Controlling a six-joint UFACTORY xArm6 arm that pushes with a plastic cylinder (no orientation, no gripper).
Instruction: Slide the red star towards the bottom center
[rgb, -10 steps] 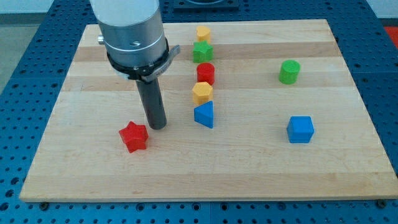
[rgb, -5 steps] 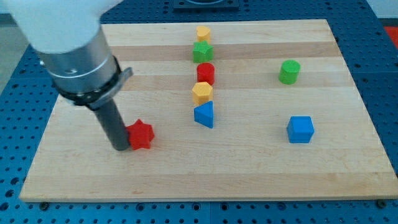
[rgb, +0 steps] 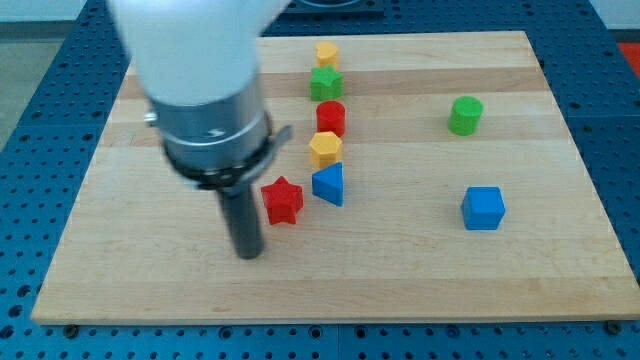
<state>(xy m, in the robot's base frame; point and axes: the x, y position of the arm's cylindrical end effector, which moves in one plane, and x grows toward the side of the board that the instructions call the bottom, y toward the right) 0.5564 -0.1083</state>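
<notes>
The red star (rgb: 283, 200) lies on the wooden board (rgb: 420, 270), just left of the blue triangular block (rgb: 329, 184) and close to it. My tip (rgb: 248, 254) rests on the board below and to the left of the red star, a short gap away and not touching it. The arm's grey and white body (rgb: 205, 90) hides the board's upper left part.
A column of blocks stands at centre top: a yellow block (rgb: 327, 53), a green star (rgb: 325, 83), a red cylinder (rgb: 331, 118) and a yellow hexagon (rgb: 325, 149). A green cylinder (rgb: 465, 115) and a blue cube (rgb: 484, 208) sit on the right.
The red star has slid to the right, close to the blue triangular block's side. My tip swept from the right of the star round its left and now sits lower and further right.
</notes>
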